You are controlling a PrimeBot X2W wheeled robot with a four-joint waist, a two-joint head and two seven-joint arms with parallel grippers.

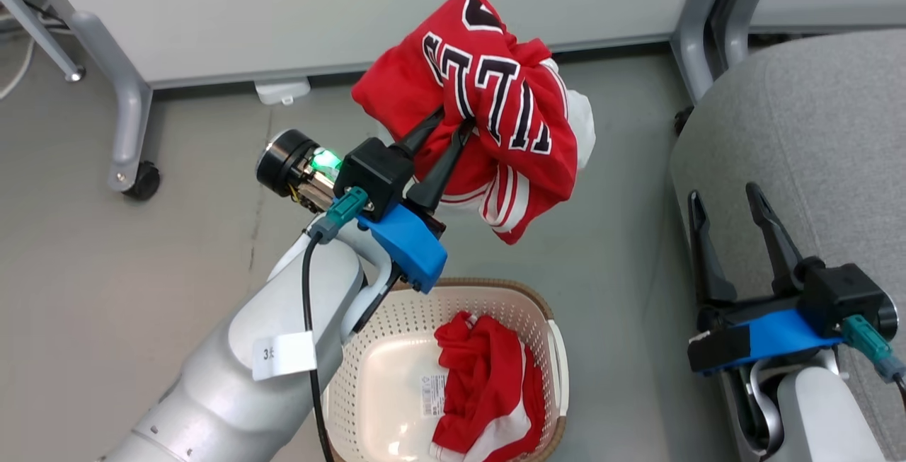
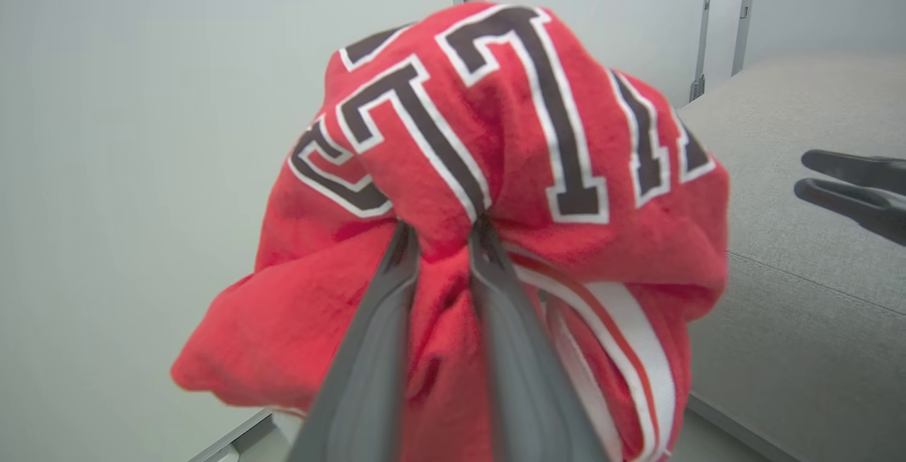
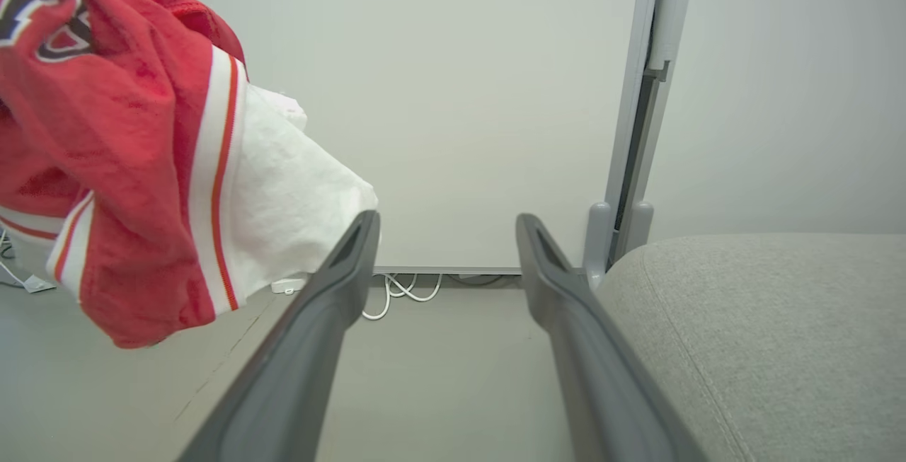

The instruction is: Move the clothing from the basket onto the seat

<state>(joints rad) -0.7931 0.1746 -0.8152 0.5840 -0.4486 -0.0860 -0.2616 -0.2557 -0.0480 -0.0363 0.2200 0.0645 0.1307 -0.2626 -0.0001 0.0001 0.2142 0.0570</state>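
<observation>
Inside basket (image 1: 403,320): one red garment (image 1: 488,384), perhaps shorts | left fingers (image 1: 442,165) clamped on jersey (image 1: 509,94) above | right fingers (image 1: 771,232) wide

Soft red cloth jersey (image 1: 495,94), perforated glossy plastic basket (image 1: 382,384), matt grey fabric seat (image 1: 814,136).

Two red garments (image 1: 509,80) (image 1: 488,377), one basket (image 1: 495,289), one seat (image 1: 814,115), two pincers (image 1: 456,117) (image 1: 723,194).
</observation>
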